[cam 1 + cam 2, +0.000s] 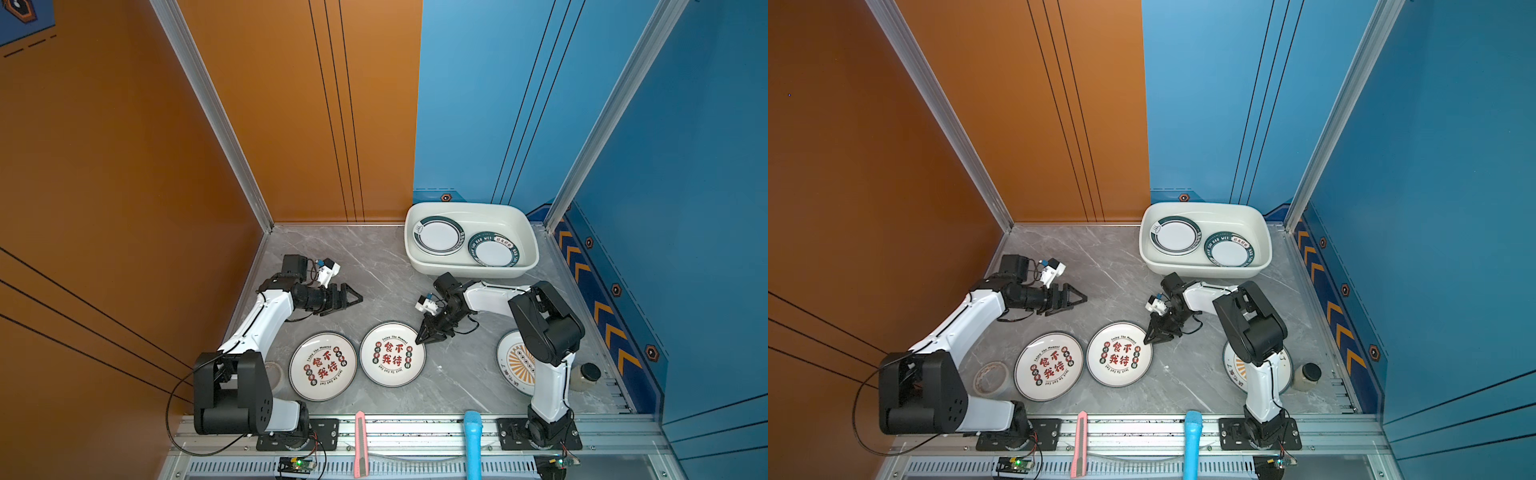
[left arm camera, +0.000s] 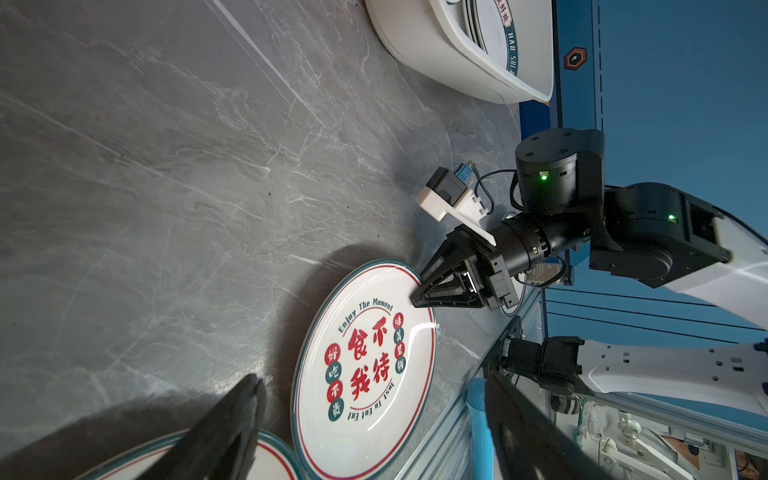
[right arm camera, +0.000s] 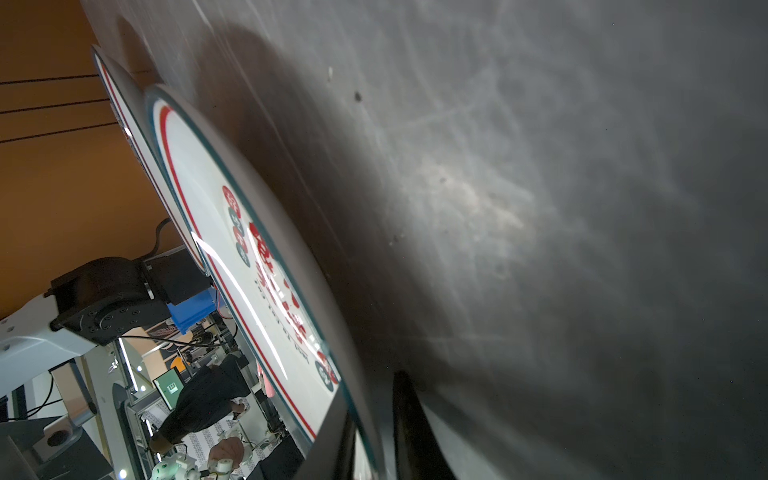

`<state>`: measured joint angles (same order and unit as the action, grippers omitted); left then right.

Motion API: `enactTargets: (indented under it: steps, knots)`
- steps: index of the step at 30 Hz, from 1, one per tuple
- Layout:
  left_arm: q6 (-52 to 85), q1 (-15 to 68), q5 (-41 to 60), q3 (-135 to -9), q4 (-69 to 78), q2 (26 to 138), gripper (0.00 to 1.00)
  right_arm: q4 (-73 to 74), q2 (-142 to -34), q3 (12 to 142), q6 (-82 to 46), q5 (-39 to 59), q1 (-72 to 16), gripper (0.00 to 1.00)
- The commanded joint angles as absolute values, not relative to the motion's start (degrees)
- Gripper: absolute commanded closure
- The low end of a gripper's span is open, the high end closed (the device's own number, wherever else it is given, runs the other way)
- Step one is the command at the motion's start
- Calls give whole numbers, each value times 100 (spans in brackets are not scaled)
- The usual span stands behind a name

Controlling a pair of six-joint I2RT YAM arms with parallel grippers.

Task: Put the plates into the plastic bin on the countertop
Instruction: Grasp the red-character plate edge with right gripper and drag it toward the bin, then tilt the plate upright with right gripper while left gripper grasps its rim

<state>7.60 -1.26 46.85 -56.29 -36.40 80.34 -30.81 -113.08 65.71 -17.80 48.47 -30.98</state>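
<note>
**A:** Right gripper (image 1: pixel 420 340) is low at the far-right rim of the middle red-character plate (image 1: pixel 392 354), jaws nipped onto that edge.

**B:** And the left gripper (image 1: pixel 360 297)?

**A:** Jaws spread wide over bare countertop (image 1: pixel 374 257), clear of the left red-character plate (image 1: pixel 323 366).

**B:** Room towards the plastic bin (image 1: pixel 469 205)?

**A:** Open marble between. It's in the far right corner, with the left green-rimmed plate (image 1: pixel 438 235) and right green-rimmed plate (image 1: pixel 493 250) side by side inside.

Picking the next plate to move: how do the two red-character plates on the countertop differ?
The right red-character plate has the right gripper pinching its rim; the left red-character plate is untouched. The right one lies nearer the plastic bin, the left one beside the tape roll. Same design, both face up.
</note>
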Motion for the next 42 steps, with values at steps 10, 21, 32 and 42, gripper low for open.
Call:
enactTargets:
  steps: [10, 21, 32, 42]
  knots:
    - [702, -240, 4898, -5563, -3652, 7997, 15, -2971, -11577, 6757, -1922, 5034, -3135, 95]
    - [696, -236, 4865, -5527, -3646, 8016, 15, -3093, -11125, 6773, -1906, 5044, -2678, 100]
    - [950, -73, 5053, -5476, -3349, 8317, 15, -3727, -10402, 7283, -1693, 5243, -1832, 100]
    - [1603, 265, 5187, -5438, -2544, 8458, 18, -3736, -10019, 7732, -1972, 5282, -1688, 100]
